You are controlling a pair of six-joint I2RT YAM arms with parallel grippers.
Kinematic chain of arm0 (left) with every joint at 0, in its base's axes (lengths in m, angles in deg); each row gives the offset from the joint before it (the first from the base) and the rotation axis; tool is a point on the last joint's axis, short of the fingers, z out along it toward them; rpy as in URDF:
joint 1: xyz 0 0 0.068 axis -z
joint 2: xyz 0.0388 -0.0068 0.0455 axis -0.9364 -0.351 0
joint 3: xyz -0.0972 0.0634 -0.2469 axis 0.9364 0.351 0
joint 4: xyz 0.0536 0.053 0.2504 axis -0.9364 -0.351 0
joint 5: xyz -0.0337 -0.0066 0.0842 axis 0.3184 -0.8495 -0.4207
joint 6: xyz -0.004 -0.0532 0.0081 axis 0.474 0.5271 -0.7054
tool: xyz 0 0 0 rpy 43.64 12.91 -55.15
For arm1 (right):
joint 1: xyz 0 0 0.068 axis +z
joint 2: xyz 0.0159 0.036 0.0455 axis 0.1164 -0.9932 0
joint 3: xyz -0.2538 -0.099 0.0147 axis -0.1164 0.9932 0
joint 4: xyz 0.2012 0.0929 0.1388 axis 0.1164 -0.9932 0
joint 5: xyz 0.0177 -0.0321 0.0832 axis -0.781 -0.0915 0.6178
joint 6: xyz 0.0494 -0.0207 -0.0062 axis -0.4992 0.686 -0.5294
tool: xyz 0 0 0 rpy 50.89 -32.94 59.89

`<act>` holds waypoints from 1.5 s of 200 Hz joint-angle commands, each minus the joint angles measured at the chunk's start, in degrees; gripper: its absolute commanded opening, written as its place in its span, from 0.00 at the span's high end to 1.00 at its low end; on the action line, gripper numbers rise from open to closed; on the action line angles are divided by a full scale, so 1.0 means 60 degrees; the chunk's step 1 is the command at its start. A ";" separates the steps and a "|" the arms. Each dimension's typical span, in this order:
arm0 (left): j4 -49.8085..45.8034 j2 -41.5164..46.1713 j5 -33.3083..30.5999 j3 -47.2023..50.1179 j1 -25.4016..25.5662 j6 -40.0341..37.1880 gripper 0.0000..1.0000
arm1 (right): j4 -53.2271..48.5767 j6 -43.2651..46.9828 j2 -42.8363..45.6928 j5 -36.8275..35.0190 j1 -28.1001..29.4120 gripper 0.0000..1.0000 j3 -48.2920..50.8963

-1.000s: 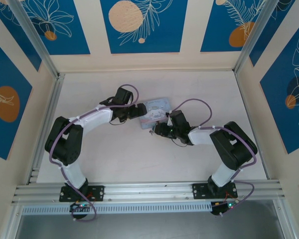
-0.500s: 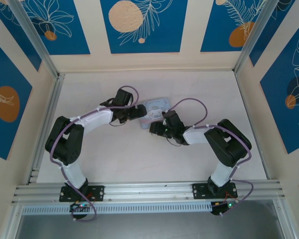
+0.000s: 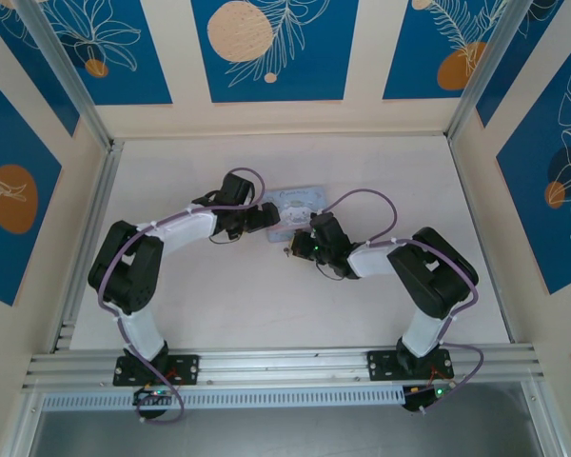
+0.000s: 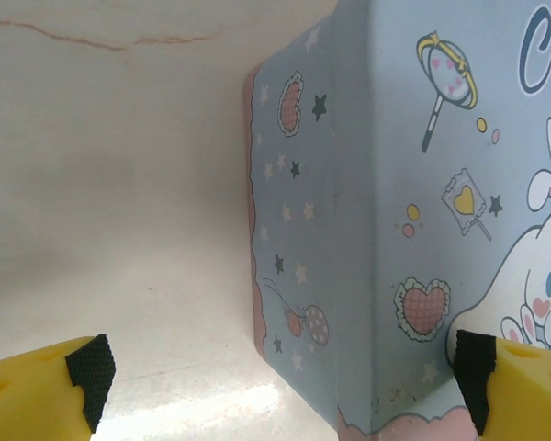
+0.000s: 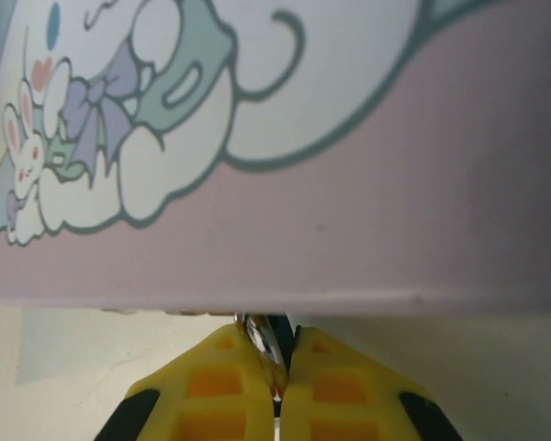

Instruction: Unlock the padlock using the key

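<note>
The tin (image 3: 303, 202) lies flat near the middle of the worktop (image 3: 219, 305), a little toward the far edge; it is pale blue, printed with a white cartoon rabbit, with a pink band along its edge.

The left gripper (image 3: 266, 217) sits at the tin's left end with its jaws spread wide, grasping nothing; from the left wrist, its black pads (image 4: 90, 372) stand far apart, one over the bare worktop and the other in front of the tin's printed lid; a corner of the tin rises between them; whether the second pad touches the lid cannot be told.

The right gripper (image 3: 293, 250) is at the tin's near edge, close to its middle, jaws clenched; from the right wrist, the yellow fingers (image 5: 216, 377) are pressed together on the key (image 5: 264, 347), a thin sliver of silvery metal that sticks up from the fingertips to the tin's pink edge.

The padlock (image 5: 277, 325) looks to be the small dark blur at that same edge, just above the fingertips and touching the key's tip; it is too blurred to tell whether the key is in it.
</note>
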 commanded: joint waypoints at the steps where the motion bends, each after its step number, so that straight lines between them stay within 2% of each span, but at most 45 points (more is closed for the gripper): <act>1: -0.0285 -0.0315 -0.0256 0.0038 -0.0042 -0.0074 0.04 | -0.0804 -0.0655 -0.0140 0.0273 -0.0049 1.00 0.0557; 49: -0.0615 -0.0709 -0.0588 0.0164 0.0070 0.0056 0.05 | 0.0821 -0.1652 -0.0334 0.0992 -0.0402 1.00 0.1043; 86: -0.0665 -0.0984 -0.0559 0.0355 0.0132 0.0379 0.07 | 0.3589 -0.2788 -0.0926 0.1475 -0.0911 1.00 0.1692; 125: -0.0673 -0.1336 -0.0460 0.0424 0.0214 0.0686 0.08 | 0.5911 -0.3661 -0.1979 0.1866 -0.1863 1.00 0.2010; 147: -0.0672 -0.1530 -0.0407 0.0375 0.0269 0.0810 0.09 | 0.5939 -0.3753 -0.2137 0.2323 -0.2610 1.00 0.1994; 184: -0.0714 -0.1622 -0.0464 0.0276 0.0329 0.0831 0.09 | 0.5747 -0.3484 -0.1585 0.2956 -0.3509 1.00 0.2176; 225: -0.0853 -0.1844 -0.0522 0.0115 0.0348 0.0761 0.09 | 0.4491 -0.2845 -0.0882 0.3394 -0.3883 1.00 0.1723; 244: -0.0848 -0.1984 -0.0511 0.0083 0.0355 0.0762 0.10 | 0.3355 -0.2458 -0.0860 0.4090 -0.4131 1.00 0.1050; 276: -0.0927 -0.2218 -0.0479 -0.0034 0.0396 0.0784 0.10 | -0.0321 -0.1163 -0.0968 0.5247 -0.4491 1.00 -0.0764; 300: -0.1046 -0.2326 -0.0493 -0.0195 0.0386 0.0754 0.11 | -0.2813 -0.0153 -0.0861 0.5080 -0.4602 1.00 -0.1944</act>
